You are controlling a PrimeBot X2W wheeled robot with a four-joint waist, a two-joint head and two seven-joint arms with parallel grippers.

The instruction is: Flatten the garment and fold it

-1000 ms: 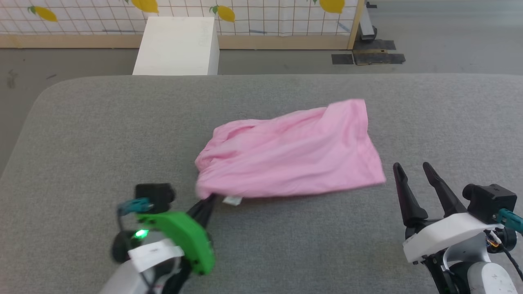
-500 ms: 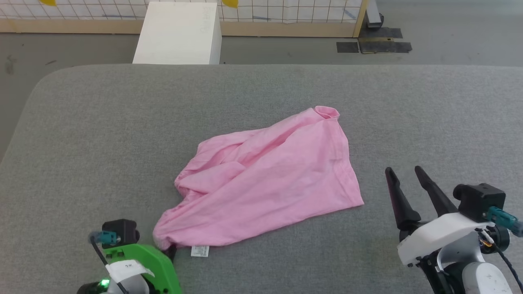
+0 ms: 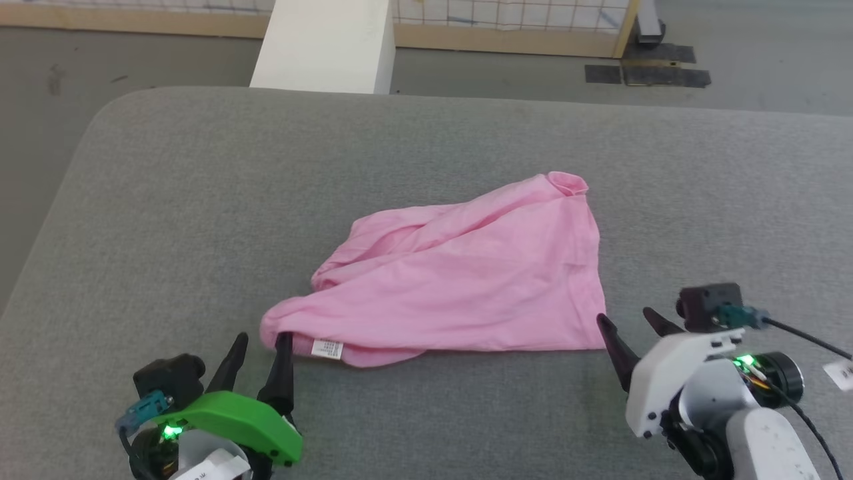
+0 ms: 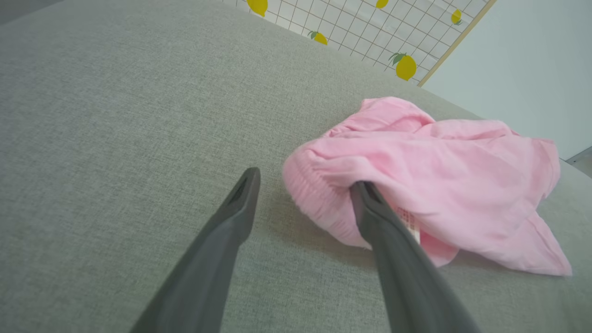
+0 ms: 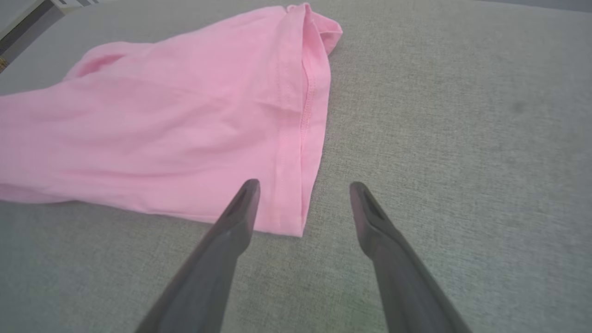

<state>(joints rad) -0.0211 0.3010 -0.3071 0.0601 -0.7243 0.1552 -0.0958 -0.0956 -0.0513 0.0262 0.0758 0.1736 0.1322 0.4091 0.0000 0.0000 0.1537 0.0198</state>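
Note:
The light-pink garment (image 3: 466,273) lies rumpled on the grey padded table (image 3: 200,200), its gathered waistband at the near left and a hemmed edge at the right. A small white care label (image 3: 327,348) shows at its near-left corner. My left gripper (image 3: 260,343) is open at that corner; one finger (image 4: 370,208) touches the waistband (image 4: 314,199), the other stands clear of it. My right gripper (image 3: 633,323) is open beside the garment's near-right corner (image 5: 289,222), which lies between its fingers and a little below their tips in the right wrist view.
A white box (image 3: 326,43) stands on the floor beyond the table's far edge, in front of a low wooden-framed grid panel (image 3: 506,20). Bare grey table surface lies on all sides of the garment.
My left gripper has dragged the waistband corner toward me and has now opened, letting it go. The right gripper has come closer to the garment's right corner. The head camera has tilted down.

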